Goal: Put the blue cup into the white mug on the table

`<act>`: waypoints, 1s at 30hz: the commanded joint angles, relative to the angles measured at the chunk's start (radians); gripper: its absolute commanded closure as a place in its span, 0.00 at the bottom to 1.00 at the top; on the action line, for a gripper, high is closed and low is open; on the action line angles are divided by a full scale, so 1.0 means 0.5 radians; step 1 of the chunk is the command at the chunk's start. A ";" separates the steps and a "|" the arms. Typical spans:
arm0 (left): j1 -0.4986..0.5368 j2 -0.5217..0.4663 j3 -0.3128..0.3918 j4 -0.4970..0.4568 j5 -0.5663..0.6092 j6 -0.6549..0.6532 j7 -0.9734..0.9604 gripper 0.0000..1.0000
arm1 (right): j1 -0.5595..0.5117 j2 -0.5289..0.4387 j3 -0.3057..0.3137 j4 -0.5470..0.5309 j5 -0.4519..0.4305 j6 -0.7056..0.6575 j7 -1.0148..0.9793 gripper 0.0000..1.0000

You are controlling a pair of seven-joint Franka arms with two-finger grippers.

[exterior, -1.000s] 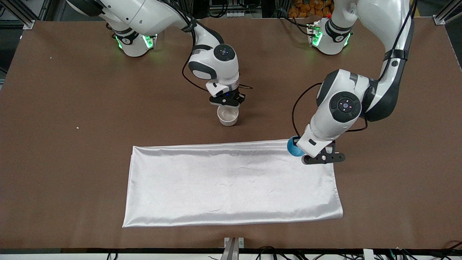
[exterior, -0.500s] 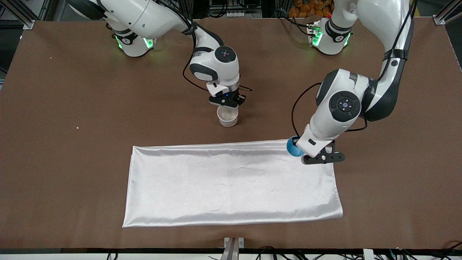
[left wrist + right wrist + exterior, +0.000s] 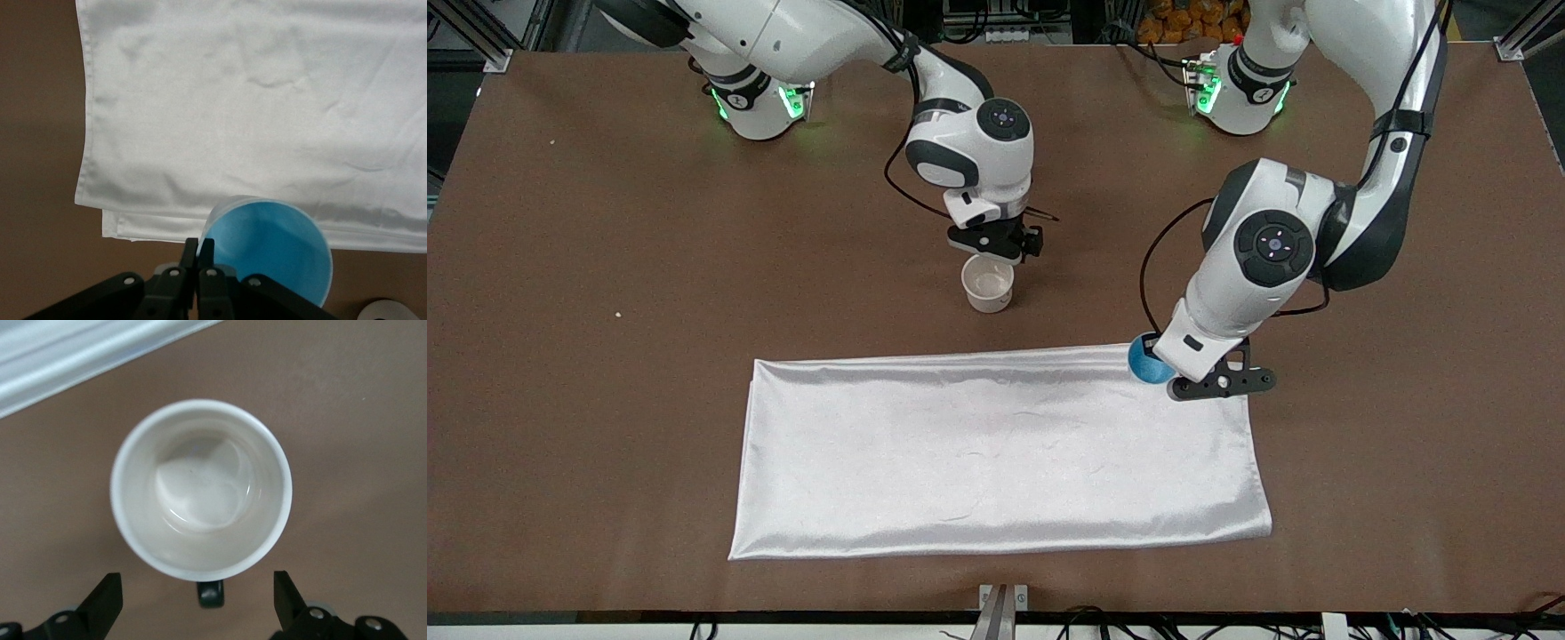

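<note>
The blue cup [image 3: 1141,364] is at the white cloth's corner toward the left arm's end; my left gripper [image 3: 1163,360] is shut on its rim. In the left wrist view the fingers [image 3: 206,248] pinch the rim of the cup [image 3: 273,247], one inside and one outside. The white mug [image 3: 988,284] stands upright on the brown table [image 3: 605,267], farther from the front camera than the cloth. My right gripper [image 3: 996,252] hovers open and empty over the mug's black handle [image 3: 210,593]. The mug [image 3: 200,490] is empty.
A shiny white satin cloth [image 3: 996,449] lies spread on the table, nearer to the front camera than the mug. Its edge shows in the right wrist view [image 3: 67,347] and it fills much of the left wrist view [image 3: 253,100].
My right gripper has risen off the mug and shifted slightly toward the left arm's end. My left gripper with the blue cup has shifted slightly toward the mug.
</note>
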 commanded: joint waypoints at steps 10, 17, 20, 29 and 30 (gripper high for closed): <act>-0.125 -0.042 -0.065 -0.012 0.047 -0.015 -0.334 1.00 | -0.117 -0.101 0.026 0.249 0.389 -0.218 -0.580 0.00; -0.171 -0.036 -0.065 -0.012 0.050 -0.015 -0.417 1.00 | -0.166 -0.125 -0.240 0.427 0.665 -0.381 -1.212 0.00; -0.214 -0.036 -0.065 -0.012 0.047 -0.015 -0.469 1.00 | -0.191 -0.128 -0.390 0.455 0.751 -0.384 -1.506 0.00; -0.419 -0.036 -0.065 -0.012 0.047 -0.015 -0.751 1.00 | -0.203 -0.113 -0.903 0.488 0.923 -0.378 -2.347 0.00; -0.453 -0.030 -0.065 -0.012 0.050 -0.015 -0.797 1.00 | -0.203 -0.110 -0.961 0.488 0.936 -0.378 -2.436 0.00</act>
